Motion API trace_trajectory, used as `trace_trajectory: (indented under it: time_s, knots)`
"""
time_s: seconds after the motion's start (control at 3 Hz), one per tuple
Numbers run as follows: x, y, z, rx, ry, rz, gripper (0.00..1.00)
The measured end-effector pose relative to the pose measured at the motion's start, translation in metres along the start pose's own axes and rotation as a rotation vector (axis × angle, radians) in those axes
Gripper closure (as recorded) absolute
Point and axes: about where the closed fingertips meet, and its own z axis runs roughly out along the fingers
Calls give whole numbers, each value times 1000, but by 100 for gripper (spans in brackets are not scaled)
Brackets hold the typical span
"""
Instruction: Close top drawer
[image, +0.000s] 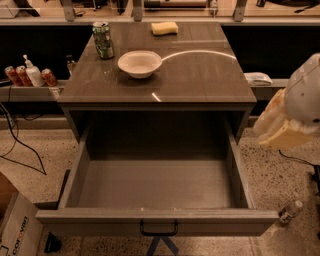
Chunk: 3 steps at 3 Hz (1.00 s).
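Note:
The top drawer (155, 186) is pulled fully out of the grey cabinet, and its deep box is empty. Its flat grey front panel (90, 222) lies at the bottom of the camera view, with a small black bar handle (158, 229) at its centre. My gripper (279, 129) is the cream and white end of the arm at the right edge. It hangs level with the drawer's right side wall and a little to the right of it, touching nothing.
On the cabinet top (200, 75) stand a green can (103, 40), a white bowl (140, 63) and a yellow sponge (164, 28). A shelf at the left holds cans and a bottle (30, 75). A cardboard box (15, 225) sits at the lower left and a small bottle (290, 211) lies on the floor at the right.

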Motion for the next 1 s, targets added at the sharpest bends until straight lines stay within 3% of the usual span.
trace_trajectory:
  time_s: [0.33, 0.67, 1.0]
  knots:
    - [11, 35, 37, -29, -50, 10, 89]
    - [17, 41, 48, -47, -41, 20, 100]
    - [11, 40, 64, -49, -7, 2, 100]
